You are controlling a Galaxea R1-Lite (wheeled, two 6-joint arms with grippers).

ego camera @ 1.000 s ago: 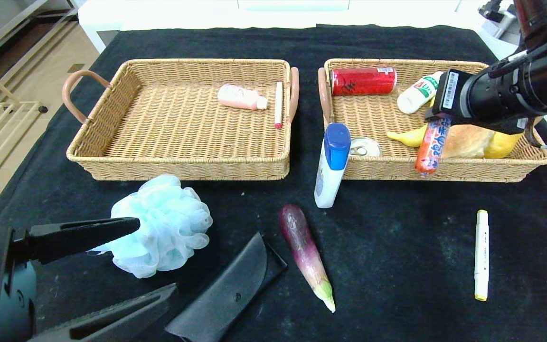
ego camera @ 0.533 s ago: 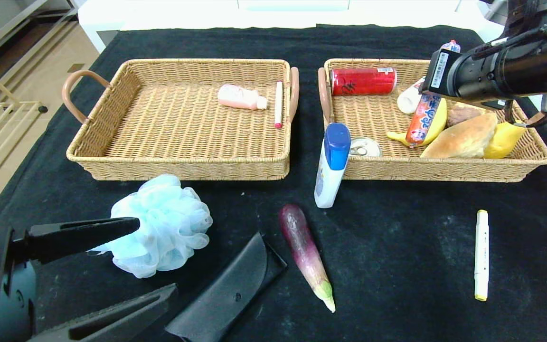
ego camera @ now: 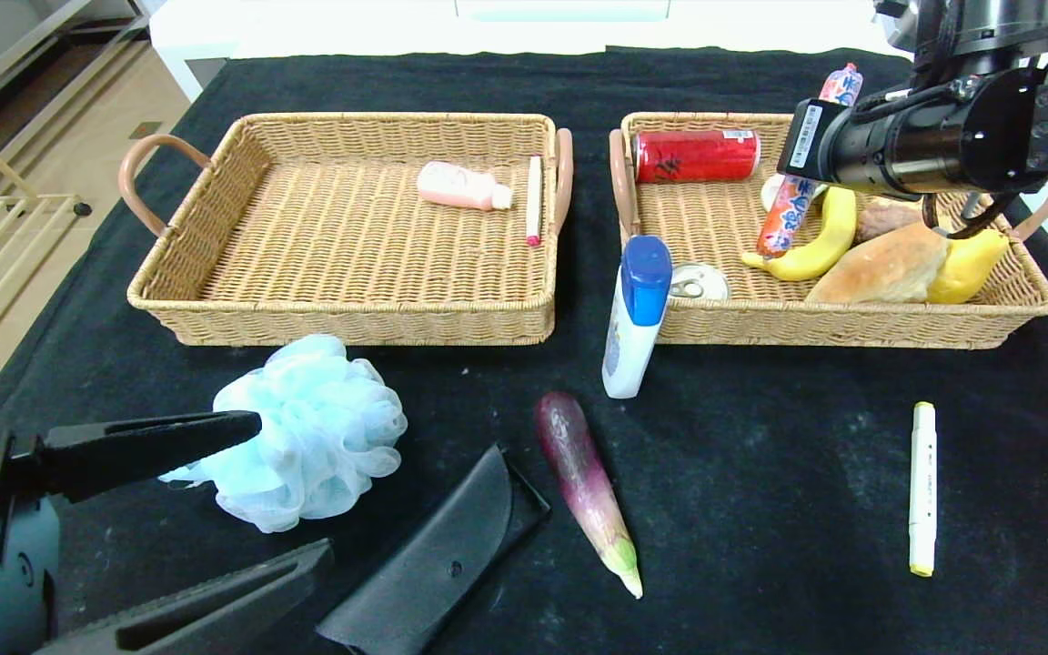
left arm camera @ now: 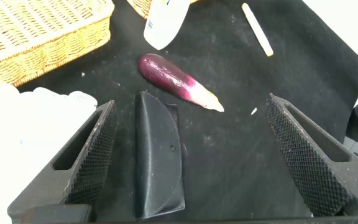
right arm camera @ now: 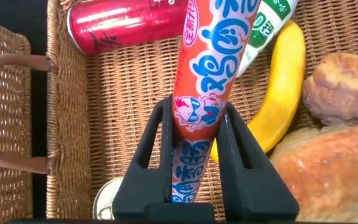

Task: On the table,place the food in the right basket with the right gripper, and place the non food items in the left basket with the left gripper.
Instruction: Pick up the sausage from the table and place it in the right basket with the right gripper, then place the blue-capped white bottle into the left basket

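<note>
On the black table (ego camera: 760,455), the right basket (ego camera: 851,323) lies under the right claw (right arm camera: 194,134), which grips the orange sausage stick (right arm camera: 207,74); the left claw (left arm camera: 191,155) stands wide open and empty above the glasses case (left arm camera: 157,155)

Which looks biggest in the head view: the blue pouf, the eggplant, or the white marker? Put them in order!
Biggest to smallest, as they look in the head view:
1. The pouf, by far the bulkiest.
2. The eggplant, longer and thicker than the marker.
3. The marker, the thinnest.
All three lie about equally near the camera, so this order seems safe.
</note>
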